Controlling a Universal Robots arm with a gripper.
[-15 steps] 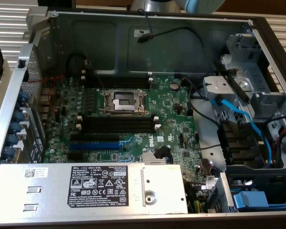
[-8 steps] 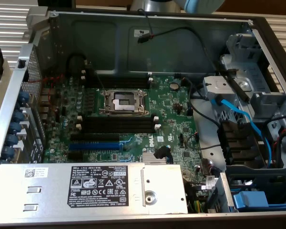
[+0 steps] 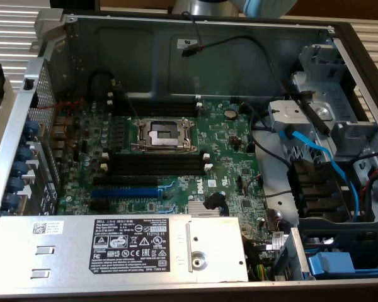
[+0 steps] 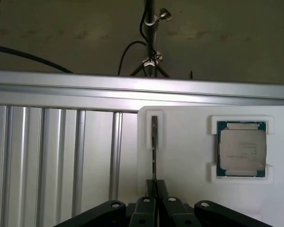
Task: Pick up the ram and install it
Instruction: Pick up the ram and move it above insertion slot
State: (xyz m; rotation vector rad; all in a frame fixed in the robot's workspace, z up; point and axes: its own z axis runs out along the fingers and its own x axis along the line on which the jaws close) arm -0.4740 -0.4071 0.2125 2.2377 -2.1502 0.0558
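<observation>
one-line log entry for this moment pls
stage: ram pickup | fingers: closed on ram | ram: on edge in white holder slot | cpu: in holder pocket | memory slots: empty

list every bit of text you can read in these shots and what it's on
"DELL": top of the black label on the power supply.
"DELL": white logo on the motherboard, faint.
Rest of that label, the white sticker beside it, and the processor print: too small or blurred to read.
</observation>
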